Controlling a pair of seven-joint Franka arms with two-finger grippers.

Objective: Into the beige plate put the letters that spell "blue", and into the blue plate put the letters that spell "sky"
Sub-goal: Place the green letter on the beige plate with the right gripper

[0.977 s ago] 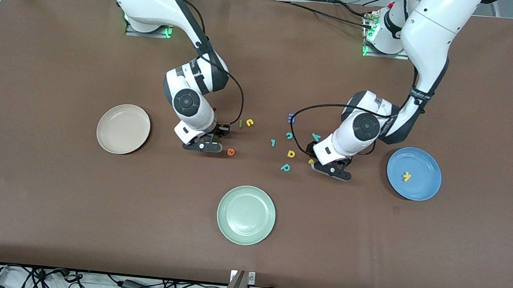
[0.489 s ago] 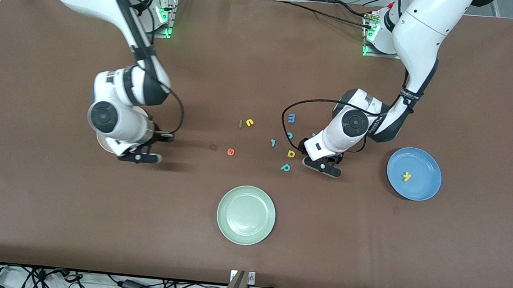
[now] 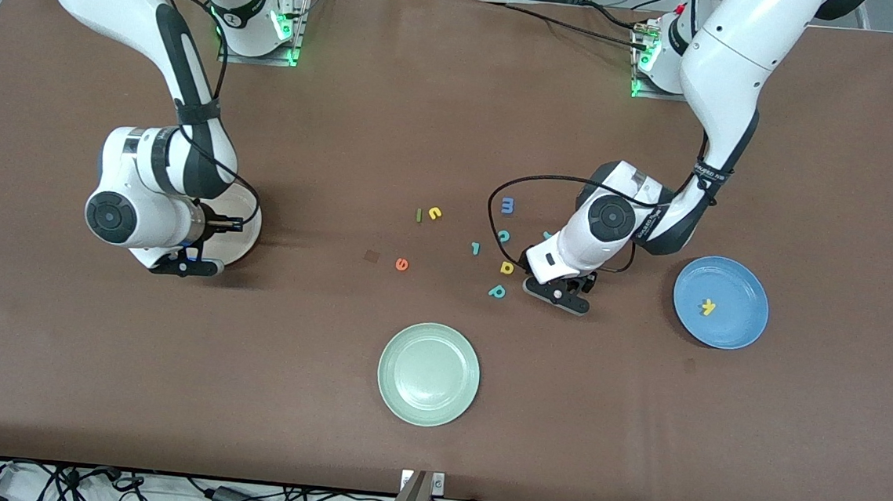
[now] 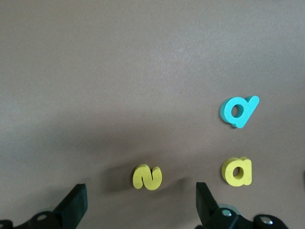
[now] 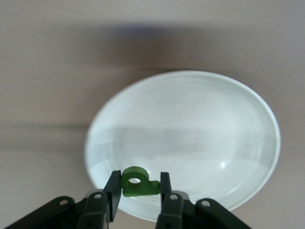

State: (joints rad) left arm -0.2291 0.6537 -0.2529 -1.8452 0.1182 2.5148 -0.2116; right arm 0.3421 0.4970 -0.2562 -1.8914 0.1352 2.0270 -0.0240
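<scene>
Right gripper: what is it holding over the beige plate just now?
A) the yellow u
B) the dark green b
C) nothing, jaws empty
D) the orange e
B: in the right wrist view the right gripper is shut on the dark green b, hanging over the beige plate; the orange e and yellow u lie on the table.

Brown table (image 3: 432,454), cables (image 3: 240,497) below

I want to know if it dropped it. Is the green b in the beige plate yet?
Not yet. The right pincer grips the green b above the beige plate, which looks empty.
</scene>
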